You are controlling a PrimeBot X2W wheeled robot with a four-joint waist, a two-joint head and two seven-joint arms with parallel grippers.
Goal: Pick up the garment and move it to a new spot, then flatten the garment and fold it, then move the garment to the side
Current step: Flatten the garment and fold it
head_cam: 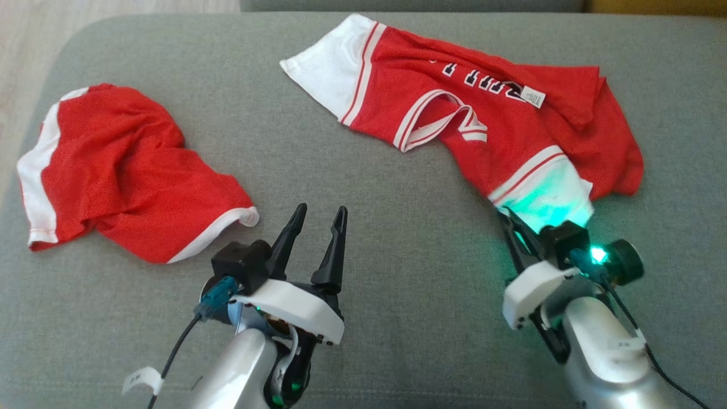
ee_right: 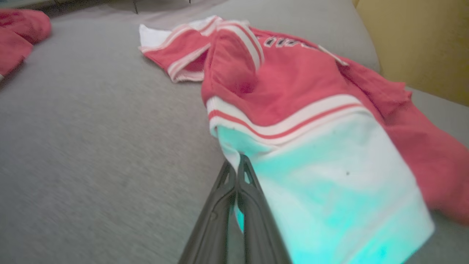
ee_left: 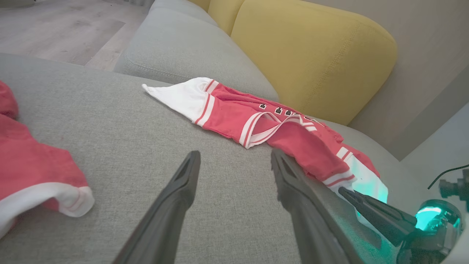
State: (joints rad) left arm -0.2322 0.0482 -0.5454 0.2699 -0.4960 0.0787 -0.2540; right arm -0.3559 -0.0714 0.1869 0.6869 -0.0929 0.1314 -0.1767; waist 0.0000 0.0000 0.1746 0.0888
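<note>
1. Head view: A red jersey (head_cam: 483, 113) with white striped bands lies crumpled on the far right of the grey sofa seat (head_cam: 369, 238). The right end effector (head_cam: 505, 215) has its fingers pressed together, pinching the near edge of the jersey's white sleeve band, which is washed in green light. The left end effector (head_cam: 321, 210) is spread wide over bare grey fabric, touching no cloth. A second red garment (head_cam: 119, 170) with white trim lies bunched on the left, well apart from the jersey.
2. Left wrist view: The left end effector's (ee_left: 235, 154) two fingers stand apart above the seat. The jersey (ee_left: 293, 139) stretches beyond them towards a yellow backrest (ee_left: 311, 51). The right end effector (ee_left: 344, 191) meets the jersey's white end at lower right. The second garment (ee_left: 29, 172) sits at the left edge.
3. Right wrist view: The right end effector (ee_right: 237, 165) is clamped on the hem of the white band. The rest of the jersey (ee_right: 293, 80) lies rumpled on the seat beyond.
</note>
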